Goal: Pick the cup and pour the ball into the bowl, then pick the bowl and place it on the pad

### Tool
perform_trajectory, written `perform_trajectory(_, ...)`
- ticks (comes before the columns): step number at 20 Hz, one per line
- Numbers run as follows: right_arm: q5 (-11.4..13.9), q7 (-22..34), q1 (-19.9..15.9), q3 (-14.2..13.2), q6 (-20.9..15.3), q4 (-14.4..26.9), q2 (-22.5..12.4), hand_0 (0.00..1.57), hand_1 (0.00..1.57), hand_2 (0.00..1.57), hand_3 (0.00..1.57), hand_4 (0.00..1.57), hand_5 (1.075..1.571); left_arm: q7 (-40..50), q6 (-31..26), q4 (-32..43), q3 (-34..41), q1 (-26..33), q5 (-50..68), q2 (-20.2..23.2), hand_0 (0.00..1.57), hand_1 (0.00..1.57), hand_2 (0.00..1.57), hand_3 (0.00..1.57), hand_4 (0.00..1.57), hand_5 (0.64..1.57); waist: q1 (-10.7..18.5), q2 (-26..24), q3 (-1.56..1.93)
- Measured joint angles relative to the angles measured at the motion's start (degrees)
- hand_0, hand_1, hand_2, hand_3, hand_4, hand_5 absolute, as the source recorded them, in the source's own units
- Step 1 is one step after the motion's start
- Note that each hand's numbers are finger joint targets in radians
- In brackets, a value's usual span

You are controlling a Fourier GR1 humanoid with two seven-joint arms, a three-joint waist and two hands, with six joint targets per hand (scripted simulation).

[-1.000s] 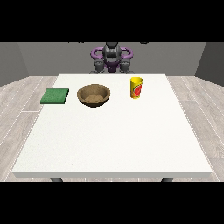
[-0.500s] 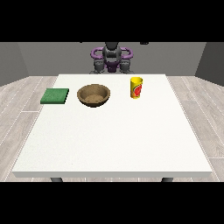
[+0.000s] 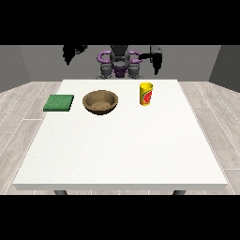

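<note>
A yellow cup (image 3: 146, 94) with a red label stands upright on the white table (image 3: 122, 150), right of centre at the back. The ball does not show. A brown wooden bowl (image 3: 100, 101) sits to the left of the cup. Further left lies a flat green pad (image 3: 59, 102). The hand at the view's right (image 3: 156, 60) hangs in the air behind and above the cup, fingers pointing down and holding nothing. The hand at the view's left (image 3: 73, 51) is raised high beyond the table's back left, also holding nothing.
The robot's torso (image 3: 120, 63) stands behind the table's far edge. Bowl, cup and pad all lie in the back third of the table. Grey plank floor surrounds the table.
Both hands have come down into view from above the top of the view, where they were before. Cup, bowl and pad have not moved.
</note>
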Motion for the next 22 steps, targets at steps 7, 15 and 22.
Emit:
perform_trajectory(7,-2.40,-3.93,-0.53,-3.48,3.23,4.22,-2.17,0.00,0.00,0.00,0.00,0.67,1.559,-11.23,-3.25,15.32,3.21,-2.41,0.38,1.82,0.00,0.00,0.00,0.00,0.00,1.451,-1.04,1.72,-0.01)
perform_trajectory(15,-4.37,-6.89,-1.45,-7.02,7.18,11.59,-5.21,0.00,0.00,0.00,0.00,0.67,1.562,-19.71,-3.68,31.43,5.08,-7.55,-0.53,2.05,0.00,0.00,0.00,0.00,0.20,1.429,-1.31,0.48,0.00)
perform_trajectory(22,-6.07,-7.69,-2.46,-8.22,9.45,13.05,-6.57,0.00,0.00,0.00,0.00,0.68,1.566,-28.96,-3.95,45.26,8.53,-12.57,0.26,3.02,0.00,0.00,0.00,0.00,0.65,1.535,-2.87,2.03,0.00)
